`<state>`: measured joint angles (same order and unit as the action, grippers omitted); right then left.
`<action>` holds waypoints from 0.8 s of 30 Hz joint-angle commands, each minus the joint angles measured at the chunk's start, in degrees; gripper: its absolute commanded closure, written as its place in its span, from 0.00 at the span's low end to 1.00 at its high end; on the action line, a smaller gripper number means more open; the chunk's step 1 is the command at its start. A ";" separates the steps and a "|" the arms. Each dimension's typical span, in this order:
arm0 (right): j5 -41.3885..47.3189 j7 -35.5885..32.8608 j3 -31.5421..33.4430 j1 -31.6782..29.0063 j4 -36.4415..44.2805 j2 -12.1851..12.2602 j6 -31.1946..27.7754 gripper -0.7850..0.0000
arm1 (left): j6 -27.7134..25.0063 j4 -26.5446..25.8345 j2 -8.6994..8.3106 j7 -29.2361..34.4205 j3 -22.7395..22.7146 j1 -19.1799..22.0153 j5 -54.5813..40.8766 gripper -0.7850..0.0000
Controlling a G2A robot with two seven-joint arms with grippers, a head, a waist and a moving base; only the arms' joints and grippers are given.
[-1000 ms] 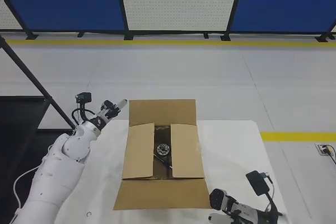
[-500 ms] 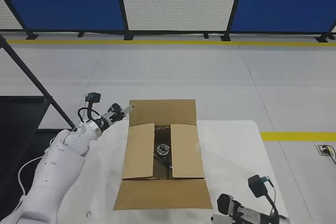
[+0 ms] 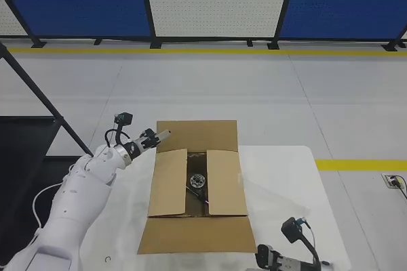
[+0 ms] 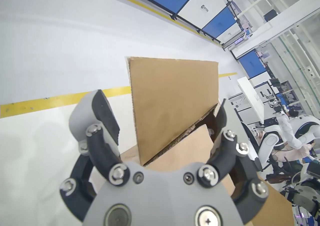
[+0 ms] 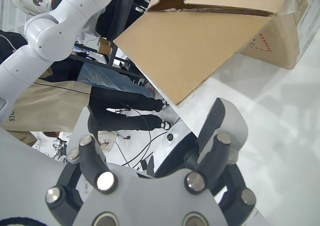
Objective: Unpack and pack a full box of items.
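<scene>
A brown cardboard box (image 3: 197,223) stands in the middle of the white table. Its far flap (image 3: 197,135) and near flap lie folded outward. The two side flaps lean inward and leave a narrow gap, where a round dark item (image 3: 198,180) and a slim dark one show. My left gripper (image 3: 157,135) hovers open at the box's far left corner. In the left wrist view the gripper (image 4: 162,116) faces the raised flap (image 4: 172,96). My right arm (image 3: 288,251) sits low at the table's near edge, its gripper (image 5: 155,119) open and empty, facing the box's near flap (image 5: 190,49).
A black metal rack (image 3: 27,142) stands left of the table. To the right of the box there is bare white tabletop (image 3: 285,183). A yellow line (image 3: 366,164) marks the floor beyond the table's right side.
My left gripper has moved right, from beside the box to its far left corner. The right arm has slid left and sunk lower along the near edge.
</scene>
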<state>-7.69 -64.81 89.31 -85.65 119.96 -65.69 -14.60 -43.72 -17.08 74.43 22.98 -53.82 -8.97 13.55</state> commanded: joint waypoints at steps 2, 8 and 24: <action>0.70 -0.78 -1.41 0.49 -0.14 0.19 -0.56 0.00 | -0.92 0.83 0.39 1.14 -0.02 0.49 -0.61 0.00; 1.26 -1.60 -3.92 2.20 -0.59 0.54 -0.66 0.00 | -3.18 2.15 0.88 4.34 -0.89 1.00 -3.74 0.00; 5.46 6.59 -9.09 9.35 -2.95 0.56 1.40 0.00 | -12.16 2.79 -0.44 9.84 -3.47 0.75 -7.88 0.00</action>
<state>-2.22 -58.94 80.54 -76.79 117.19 -65.11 -13.60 -55.13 -14.26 74.17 33.06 -57.09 -8.13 5.83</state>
